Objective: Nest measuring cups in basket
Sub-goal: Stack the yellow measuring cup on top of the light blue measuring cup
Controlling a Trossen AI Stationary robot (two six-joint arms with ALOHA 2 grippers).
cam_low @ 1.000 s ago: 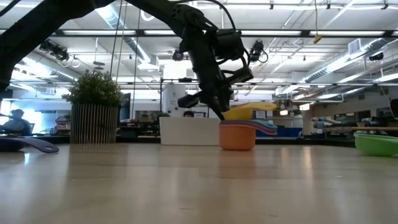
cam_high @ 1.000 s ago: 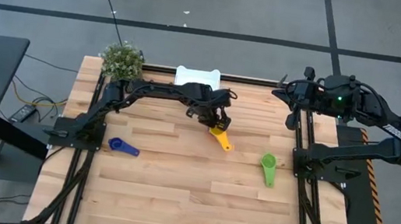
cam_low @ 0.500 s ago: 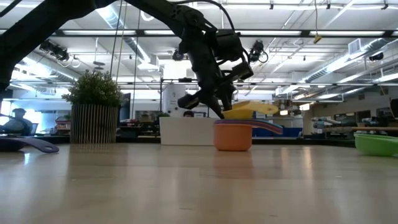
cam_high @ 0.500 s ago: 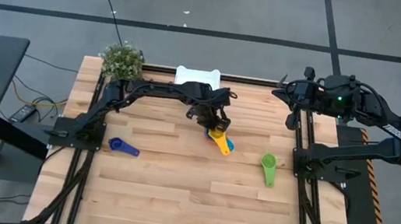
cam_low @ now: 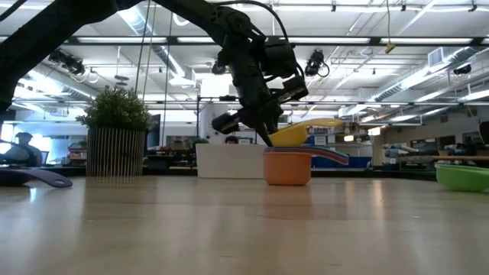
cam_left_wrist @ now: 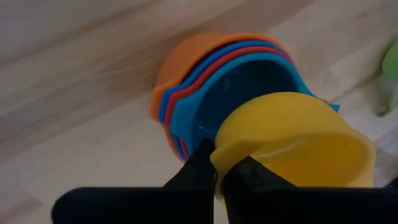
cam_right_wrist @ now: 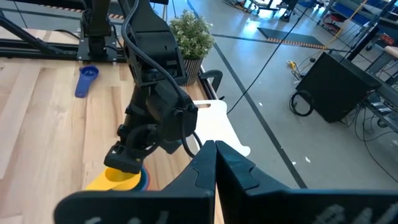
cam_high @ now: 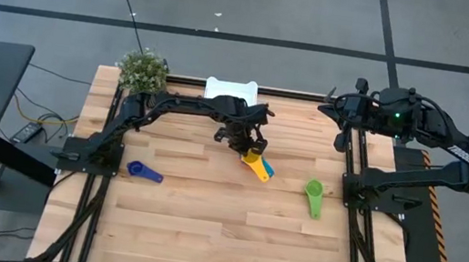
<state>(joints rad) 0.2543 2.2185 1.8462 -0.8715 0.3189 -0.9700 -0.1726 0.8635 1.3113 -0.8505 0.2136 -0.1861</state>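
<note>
My left gripper (cam_high: 249, 148) is shut on a yellow measuring cup (cam_left_wrist: 292, 143) over a nested stack of cups (cam_left_wrist: 205, 81): orange outside, then blue, red and blue. The stack stands on the table (cam_low: 288, 168) in front of the white basket (cam_high: 232, 89). A blue cup (cam_high: 144, 172) lies at the left and a green cup (cam_high: 313, 197) at the right, both resting on the wood. My right gripper (cam_right_wrist: 214, 163) is shut and held high above the table's far right corner, with nothing in it. My left gripper pinches the yellow cup's edge (cam_left_wrist: 219, 157) between its two fingers, on the bowl's side away from the handle. The fingers slant steeply down from the table's left. The cup is tilted, its handle end (cam_low: 330, 123) raised and its low end close over the stack's rim.
A potted plant (cam_high: 142, 69) stands at the table's far left corner, beside the basket. Bare wood lies along the near half of the table (cam_high: 219, 239).
My left gripper has turned a little in place. The yellow cup has tipped, so that its handle end now stands higher above the stack than before. The stack has shifted slightly on the table, and a blue handle now shows from under the yellow cup.
</note>
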